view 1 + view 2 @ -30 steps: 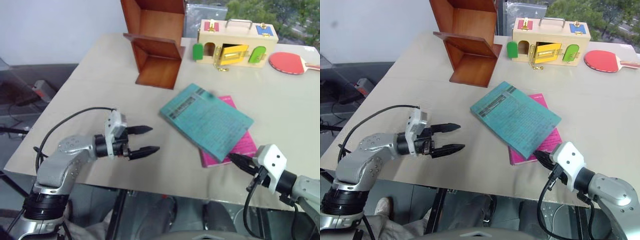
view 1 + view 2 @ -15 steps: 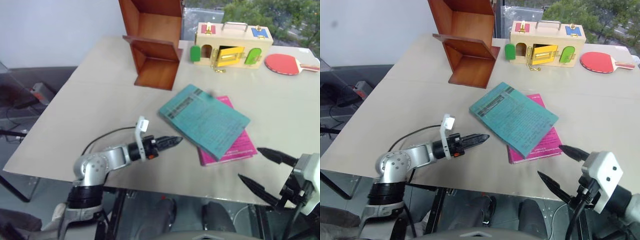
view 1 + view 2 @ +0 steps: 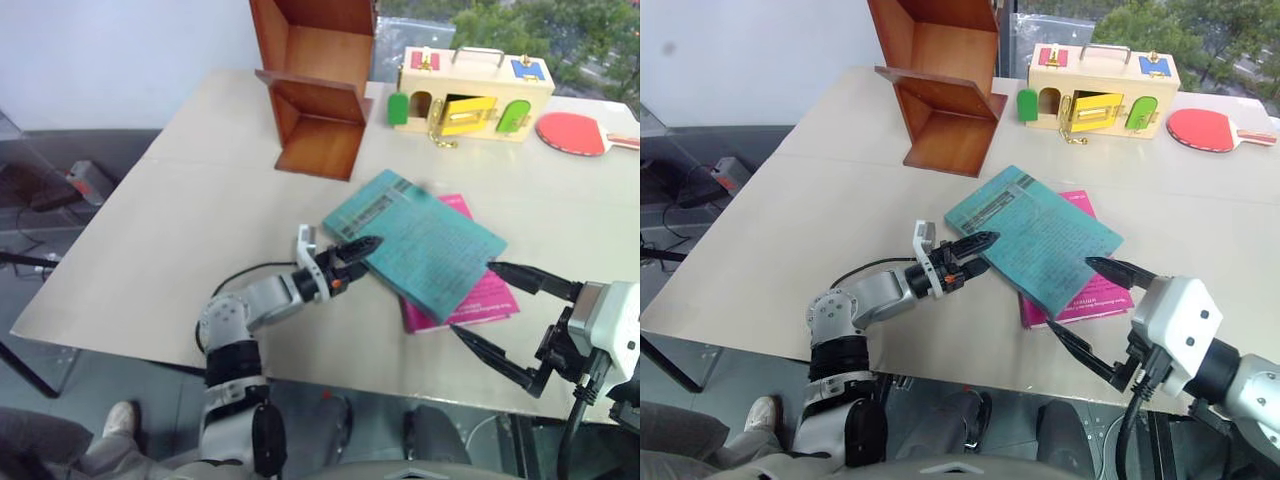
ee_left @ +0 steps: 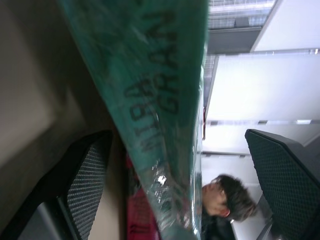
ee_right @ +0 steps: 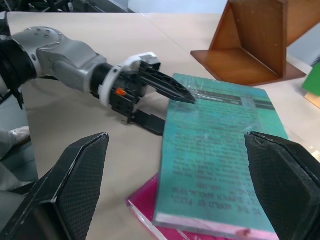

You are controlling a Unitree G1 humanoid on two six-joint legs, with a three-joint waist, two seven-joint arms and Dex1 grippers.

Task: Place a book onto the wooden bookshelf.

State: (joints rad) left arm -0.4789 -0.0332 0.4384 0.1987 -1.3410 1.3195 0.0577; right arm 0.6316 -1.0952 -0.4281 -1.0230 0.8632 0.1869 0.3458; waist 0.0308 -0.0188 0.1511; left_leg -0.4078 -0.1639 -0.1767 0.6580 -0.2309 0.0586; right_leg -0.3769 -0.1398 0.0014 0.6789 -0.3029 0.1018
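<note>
Left hand has swung in from the near left part of the tabletop to the near left corner of the teal book since a second ago, and it has rolled so that its two fingers now stand one above the other. They are spread apart, both higher than the book, and not clenched on it. Its forearm lies low and nearly level, pointing forward and to the right.

Right hand was pinched shut at the book's near right corner a second ago; it has since let go, risen and drawn back off that corner. Its fingers are now spread wide, the farther tip over the near edge of the books, the nearer one short of the tabletop's front edge.

Lying flat, the teal book rests on the pink book, about where it lay before. The wooden bookshelf stands apart from it at the far left.
</note>
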